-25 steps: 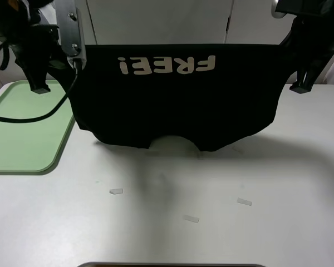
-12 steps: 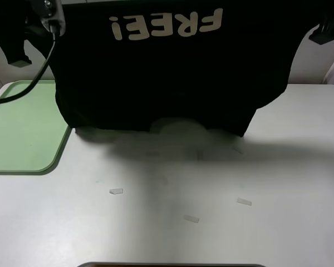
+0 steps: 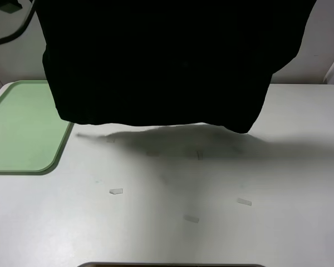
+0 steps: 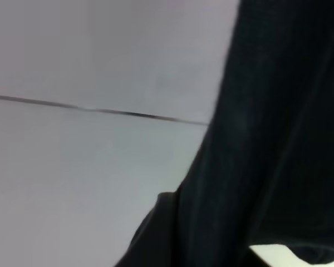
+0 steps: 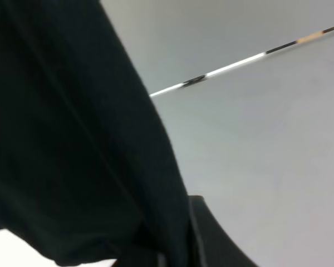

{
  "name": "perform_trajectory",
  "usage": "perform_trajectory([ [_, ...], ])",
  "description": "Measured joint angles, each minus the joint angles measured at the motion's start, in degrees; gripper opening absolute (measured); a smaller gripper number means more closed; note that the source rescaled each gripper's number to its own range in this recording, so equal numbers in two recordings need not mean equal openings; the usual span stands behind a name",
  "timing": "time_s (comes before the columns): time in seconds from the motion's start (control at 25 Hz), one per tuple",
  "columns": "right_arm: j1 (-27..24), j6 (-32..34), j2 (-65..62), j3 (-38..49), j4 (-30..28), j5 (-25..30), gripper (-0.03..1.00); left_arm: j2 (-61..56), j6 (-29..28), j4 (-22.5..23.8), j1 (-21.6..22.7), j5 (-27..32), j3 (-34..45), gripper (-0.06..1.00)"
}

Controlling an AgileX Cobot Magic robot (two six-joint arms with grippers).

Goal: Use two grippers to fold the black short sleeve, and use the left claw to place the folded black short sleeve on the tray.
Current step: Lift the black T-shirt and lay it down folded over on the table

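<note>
The black short sleeve (image 3: 167,67) hangs in the air and fills the upper part of the exterior high view. Its lower hem is clear of the white table (image 3: 267,222), with a shadow under it, and no letters show. The light-green tray (image 3: 22,128) lies bare at the left edge. Both claws are above the frame there; only a scrap of the left arm (image 3: 8,6) and its cable show. In the left wrist view black cloth (image 4: 278,139) hangs beside a dark finger (image 4: 156,231). The right wrist view shows cloth (image 5: 61,139) against its finger (image 5: 214,239). Both grippers are shut on the shirt.
Three small pale tape scraps (image 3: 116,191) (image 3: 191,219) (image 3: 244,202) lie on the table in front of the shirt. A dark edge (image 3: 172,265) runs along the near side of the table. A white wall stands behind.
Both arms rose and went out of the top of the view, lifting the shirt. Its hem left the table and the pale letters passed out of sight.
</note>
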Motion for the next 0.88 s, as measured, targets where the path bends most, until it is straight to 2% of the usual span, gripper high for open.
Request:
perform_trajectory([
  [0.2,0.0,0.0,-0.05,-4.31,0.33,3.61,0.0,-0.02,0.05,0.0,0.0,1.89,-3.84,0.0],
  [0.32,0.0,0.0,-0.11,-5.66,0.76,7.39,0.0,-0.06,0.11,-0.38,-0.34,5.05,-6.14,0.0],
  [0.56,0.0,0.04,-1.61,-5.79,2.14,14.76,0.0,-0.13,1.1,-1.36,-0.65,13.16,-7.1,0.0],
  [0.72,0.0,0.32,-3.85,-5.79,2.68,19.17,0.0,-1.33,1.12,-1.96,-2.38,18.34,-7.1,0.0],
  [0.88,0.0,2.64,-6.55,-5.79,3.39,20.9,0.0,-3.52,1.12,-2.67,-4.67,24.27,-7.26,0.0],
])
